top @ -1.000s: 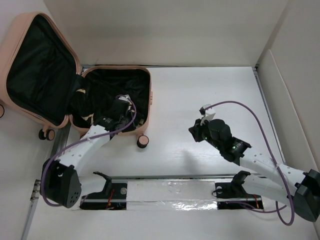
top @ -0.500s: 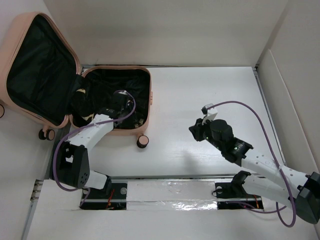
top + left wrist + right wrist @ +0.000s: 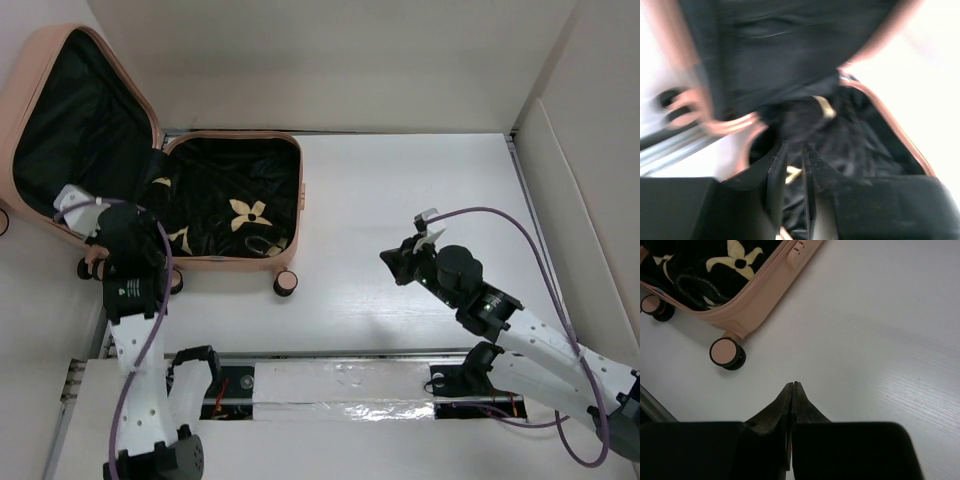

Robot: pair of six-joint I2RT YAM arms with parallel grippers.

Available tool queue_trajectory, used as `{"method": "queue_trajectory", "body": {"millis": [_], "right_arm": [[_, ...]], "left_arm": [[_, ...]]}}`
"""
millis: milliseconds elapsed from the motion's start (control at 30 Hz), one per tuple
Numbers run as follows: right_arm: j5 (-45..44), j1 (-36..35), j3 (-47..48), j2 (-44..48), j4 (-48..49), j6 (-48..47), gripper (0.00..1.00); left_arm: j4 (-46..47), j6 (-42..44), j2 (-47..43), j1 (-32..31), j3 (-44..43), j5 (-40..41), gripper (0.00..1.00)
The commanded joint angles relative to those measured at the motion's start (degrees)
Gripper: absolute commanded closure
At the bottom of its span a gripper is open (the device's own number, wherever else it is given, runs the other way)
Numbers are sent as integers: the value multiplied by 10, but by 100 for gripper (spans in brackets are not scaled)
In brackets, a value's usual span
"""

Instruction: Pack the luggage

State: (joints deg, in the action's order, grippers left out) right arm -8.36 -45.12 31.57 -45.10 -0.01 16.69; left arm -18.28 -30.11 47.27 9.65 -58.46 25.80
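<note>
The salmon-pink luggage [image 3: 296, 190] lies open at the table's far left, with its lid [image 3: 55, 55] tipped back to the left. A black cloth with gold flower prints [image 3: 245, 213] lies inside the lower half. My left gripper [image 3: 135, 230] hovers by the hinge at the luggage's near-left corner. In the blurred left wrist view its jaws [image 3: 795, 147] stand slightly apart and hold nothing, over the cloth [image 3: 840, 135]. My right gripper [image 3: 392, 262] is shut and empty above bare table right of the luggage; the right wrist view shows it [image 3: 793, 384] near a caster wheel [image 3: 726, 352].
A metal rail [image 3: 340, 355] runs along the near table edge. White walls stand at the back and right [image 3: 570, 150]. A second caster wheel [image 3: 95, 268] sits under the lid near my left arm.
My left arm has pulled out of the luggage and swung left to the hinge corner, leaving the flower cloth uncovered inside. My right gripper rose slightly.
</note>
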Motion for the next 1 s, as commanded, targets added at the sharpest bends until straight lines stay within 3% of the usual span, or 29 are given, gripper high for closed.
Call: {"method": "queue_trajectory", "body": {"millis": [0,100,167,233,333,367,467,567,833,967], "right_arm": [[-31,-4,12,28,-14,1,100],[-26,2,0,48,-7,-1,100],[-18,2,-3,41,-6,0,100],[-7,7,-2,29,-7,-2,100],[2,7,4,7,-6,-3,91],[6,7,3,-2,13,-5,84],[32,7,9,-18,19,-11,70],[49,2,15,-35,22,-15,64],[46,-3,13,-39,29,-16,62],[34,-3,13,-48,28,-15,62]], "left_arm": [[-28,-22,-37,9,85,145,90],[10,-18,-13,74,132,153,96],[-7,-23,37,127,115,146,91],[-40,-50,106,196,90,128,79],[-22,-35,112,230,56,97,52],[-12,-24,105,230,47,99,37],[-19,-10,131,205,-12,83,31],[-3,6,137,179,-44,78,30],[-6,27,169,135,-84,162,33],[-1,25,169,135,-82,191,47]]}}
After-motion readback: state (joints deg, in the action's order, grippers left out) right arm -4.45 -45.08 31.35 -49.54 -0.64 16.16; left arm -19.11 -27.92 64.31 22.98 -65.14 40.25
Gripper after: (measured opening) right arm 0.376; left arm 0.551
